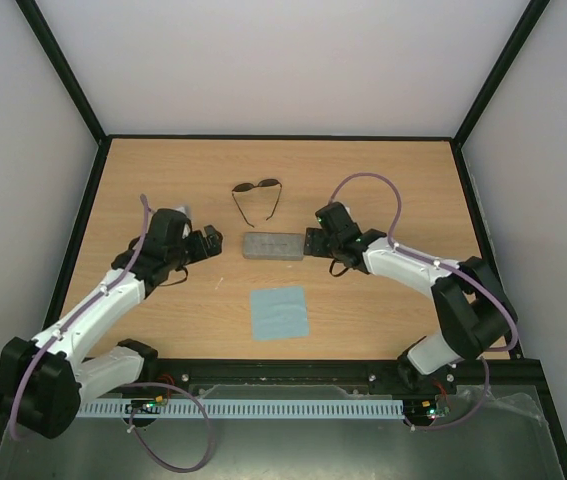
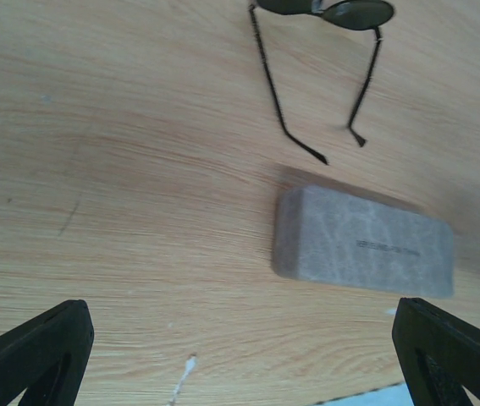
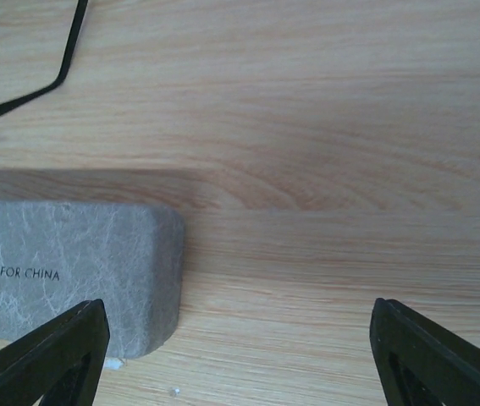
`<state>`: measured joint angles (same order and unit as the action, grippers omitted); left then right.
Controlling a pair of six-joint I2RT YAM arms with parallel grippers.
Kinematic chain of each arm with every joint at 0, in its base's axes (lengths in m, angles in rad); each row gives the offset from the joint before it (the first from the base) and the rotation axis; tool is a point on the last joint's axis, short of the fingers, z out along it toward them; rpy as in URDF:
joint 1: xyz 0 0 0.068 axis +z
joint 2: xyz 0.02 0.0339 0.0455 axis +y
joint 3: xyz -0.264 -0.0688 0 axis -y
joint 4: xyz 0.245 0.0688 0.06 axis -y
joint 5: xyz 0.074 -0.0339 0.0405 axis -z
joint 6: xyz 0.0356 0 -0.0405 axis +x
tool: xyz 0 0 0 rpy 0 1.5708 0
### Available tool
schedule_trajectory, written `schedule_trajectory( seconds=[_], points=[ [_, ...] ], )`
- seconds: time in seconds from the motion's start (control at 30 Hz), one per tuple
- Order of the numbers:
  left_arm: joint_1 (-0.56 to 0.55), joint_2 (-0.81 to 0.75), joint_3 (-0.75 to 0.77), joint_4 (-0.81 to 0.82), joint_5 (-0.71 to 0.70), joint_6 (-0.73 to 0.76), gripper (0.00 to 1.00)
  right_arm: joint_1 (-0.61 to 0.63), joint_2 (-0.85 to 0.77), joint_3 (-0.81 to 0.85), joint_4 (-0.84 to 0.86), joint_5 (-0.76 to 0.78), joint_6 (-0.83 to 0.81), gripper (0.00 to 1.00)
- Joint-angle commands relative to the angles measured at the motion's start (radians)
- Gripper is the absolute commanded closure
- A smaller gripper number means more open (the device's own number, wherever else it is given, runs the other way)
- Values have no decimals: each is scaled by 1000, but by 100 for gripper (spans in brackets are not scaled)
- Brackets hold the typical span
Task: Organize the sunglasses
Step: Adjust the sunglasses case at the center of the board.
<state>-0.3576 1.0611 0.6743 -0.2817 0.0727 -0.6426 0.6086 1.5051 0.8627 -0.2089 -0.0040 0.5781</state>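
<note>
Here: sunglasses (image 1: 256, 198) lying unfolded beyond a grey case (image 1: 272, 245)

The sunglasses rest on the wooden table (image 1: 393, 170), with their temple arms spread toward the closed case. The left gripper (image 1: 214, 243) and right gripper (image 1: 309, 243) flank the case's ends, both spread wide and holding nothing. A light blue cloth (image 1: 279, 312) lies nearer the arm bases.

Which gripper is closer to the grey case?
Right. The right gripper sits at one end of the grey case; the left gripper is off the other end, across a gap.
</note>
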Motion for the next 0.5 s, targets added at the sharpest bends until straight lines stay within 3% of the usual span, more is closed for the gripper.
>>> schedule_trajectory(
  seconds=[0.0, 0.3, 0.47],
  points=[
    [-9, 37, -33, 11, -89, -21, 1, 31, 37, -8, 32, -30, -10, 16],
    [-13, 127, -61, 94, -87, -47, 1, 73, 176, 186, 30, 43, -90, 8],
    [-59, 136, -107, 148, -74, -94, 2, 51, 301, 346, 4, 74, -126, 22]
  ],
)
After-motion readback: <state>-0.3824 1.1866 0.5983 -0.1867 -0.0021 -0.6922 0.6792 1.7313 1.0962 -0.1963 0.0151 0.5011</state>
